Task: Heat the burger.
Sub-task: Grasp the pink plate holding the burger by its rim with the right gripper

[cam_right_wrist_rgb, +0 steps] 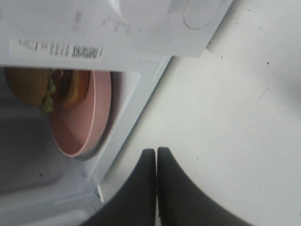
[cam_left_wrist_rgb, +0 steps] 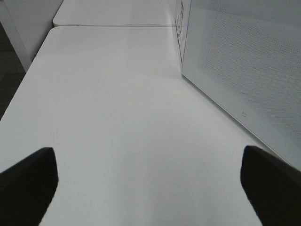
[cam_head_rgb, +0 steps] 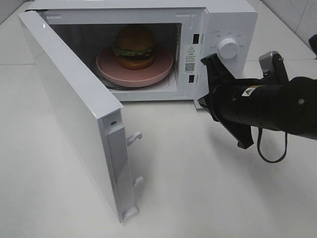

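White glossy metal fills most of my view: the box-shaped microwave oven stands on the white table with its flat white door swung wide open. The round golden-brown burger with green lettuce sits inside the cavity on the flat pink round plate. The right gripper is clenched on nothing and hovers just in front of the control panel, below the round white dial. The left gripper is spread wide and empty, low over the table beside the door's outer face. My worry is the closing push — the plate lies near the front lip, so a fast swing could strike it, or shove the whole oven across the smooth top. A careless right arm could also knock the dial. Count: one burger, one plate, one oven, one door with two latch hooks — and two grippers.
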